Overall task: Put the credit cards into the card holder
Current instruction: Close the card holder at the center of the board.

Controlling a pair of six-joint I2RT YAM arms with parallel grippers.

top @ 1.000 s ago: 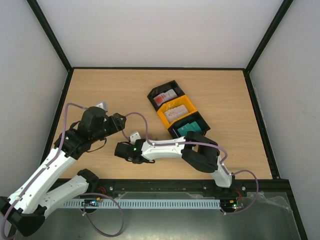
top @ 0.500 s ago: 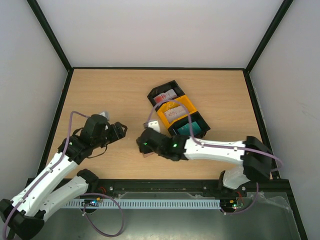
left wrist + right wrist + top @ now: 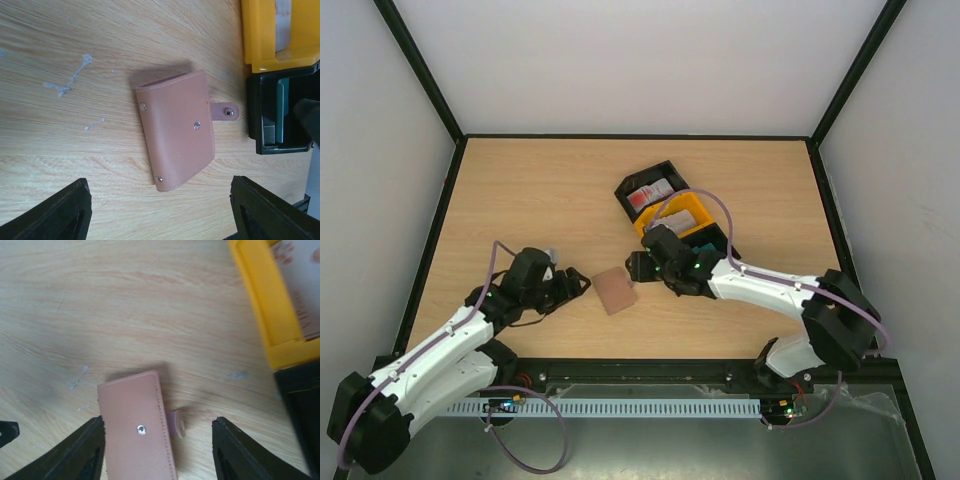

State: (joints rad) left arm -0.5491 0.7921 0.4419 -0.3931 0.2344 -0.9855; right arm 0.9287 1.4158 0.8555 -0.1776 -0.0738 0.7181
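Wooden bench [image 3: 520,190]: the card holder [image 3: 615,290] lies flat and folded shut, snap tab [image 3: 224,112] loose, between the left gripper [image 3: 578,284] and right gripper [image 3: 635,268]. Both have jaws apart and empty, and the credit cards [image 3: 653,193] sit in trays [image 3: 255,305] beyond the right gripper. Likely trouble: a pinch skids the flat holder instead of lifting its flap, or the two grippers collide over it.

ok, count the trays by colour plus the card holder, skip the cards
black trays: 2, the far black tray and the near black tray
yellow tray: 1
card holder: 1
total: 4
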